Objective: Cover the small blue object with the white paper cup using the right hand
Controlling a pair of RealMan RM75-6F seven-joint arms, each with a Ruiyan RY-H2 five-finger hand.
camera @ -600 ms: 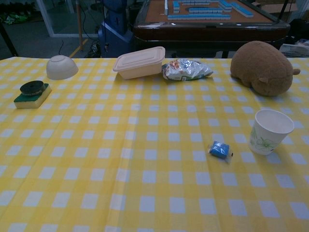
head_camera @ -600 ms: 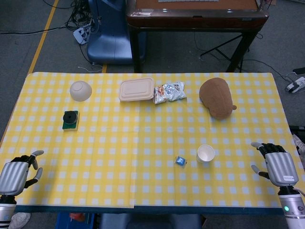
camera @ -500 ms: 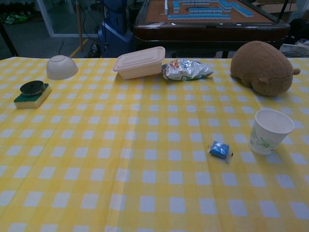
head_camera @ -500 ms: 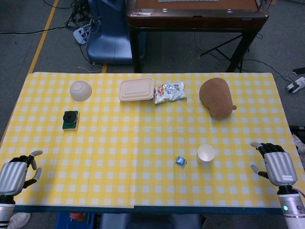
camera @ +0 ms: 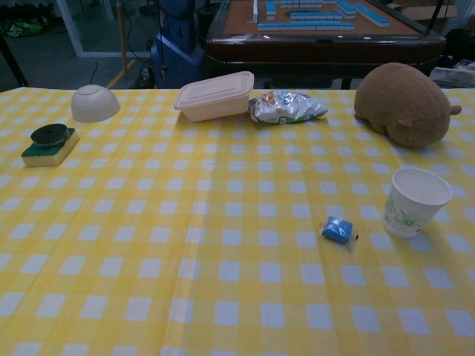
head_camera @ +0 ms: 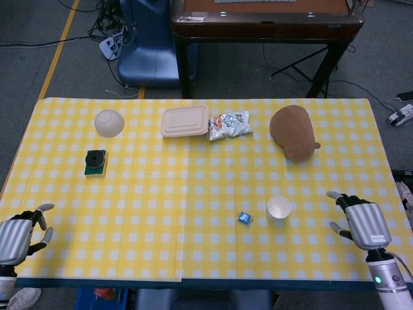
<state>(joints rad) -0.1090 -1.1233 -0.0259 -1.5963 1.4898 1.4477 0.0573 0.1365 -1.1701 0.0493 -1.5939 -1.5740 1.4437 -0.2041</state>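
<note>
The white paper cup (head_camera: pixel 279 208) (camera: pixel 415 201) stands upright, mouth up, on the yellow checked table (head_camera: pixel 193 194). The small blue object (head_camera: pixel 244 217) (camera: pixel 339 230) lies just to its left, apart from it. My right hand (head_camera: pixel 360 219) hovers near the table's front right, to the right of the cup, with its fingers apart and nothing in them. My left hand (head_camera: pixel 18 231) is at the front left corner, far from both, also empty with fingers apart. Neither hand shows in the chest view.
At the back stand a white bowl (head_camera: pixel 109 123), a beige lidded box (head_camera: pixel 185 121), a foil snack bag (head_camera: pixel 230 123) and a brown plush toy (head_camera: pixel 293 132). A green sponge with a black disc (head_camera: pixel 95 162) sits at the left.
My right hand has moved left, toward the cup. My left hand has drifted slightly left.
</note>
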